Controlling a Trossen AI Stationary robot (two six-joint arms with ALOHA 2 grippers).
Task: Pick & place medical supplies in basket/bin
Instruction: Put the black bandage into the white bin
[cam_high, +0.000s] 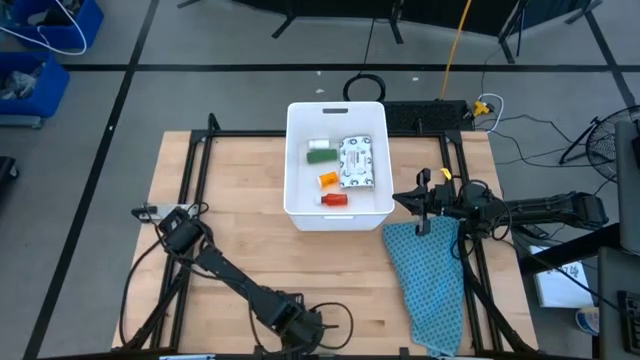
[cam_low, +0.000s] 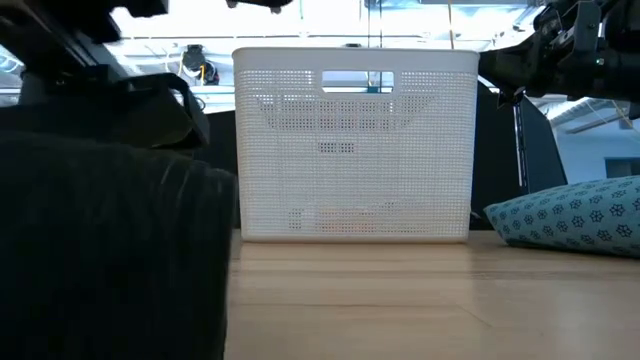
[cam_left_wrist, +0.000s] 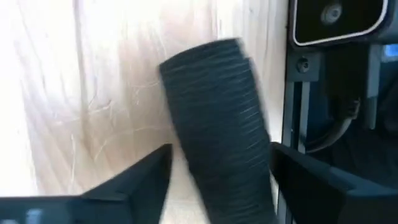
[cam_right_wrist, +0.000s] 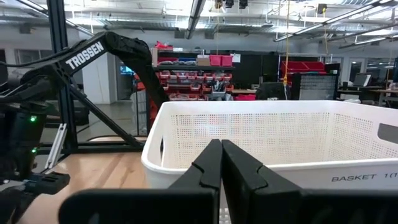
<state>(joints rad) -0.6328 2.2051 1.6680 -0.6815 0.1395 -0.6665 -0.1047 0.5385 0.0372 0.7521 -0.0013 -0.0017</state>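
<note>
The white basket (cam_high: 292, 160) stands at the table's far middle, its perforated wall (cam_low: 355, 150) facing the low view. Inside it lie a green stick-shaped box (cam_high: 321, 154), a flat white speckled packet (cam_high: 357, 162) and two orange-red bottles (cam_high: 328, 179) (cam_high: 335, 199). My right gripper (cam_high: 420, 207) (cam_right_wrist: 221, 162) hovers shut and empty just right of the basket, pointing at its right wall (cam_right_wrist: 249, 134). My left gripper (cam_high: 305, 325) (cam_left_wrist: 221, 149) is open low at the table's near edge, with a black ribbed tube (cam_left_wrist: 217, 124) between its fingers. My left gripper stands open around the black ribbed tube, which lies on the tabletop along the gap between the fingers. Whether either finger (cam_left_wrist: 292, 174) touches it, I cannot tell.
A teal-blue patterned cloth (cam_high: 430, 275) (cam_low: 570, 215) lies on the table's right side, below and near of my right gripper. Bare wood (cam_high: 230, 200) lies left of the basket. The left arm's dark bulk (cam_low: 110, 240) fills the low view's left side.
</note>
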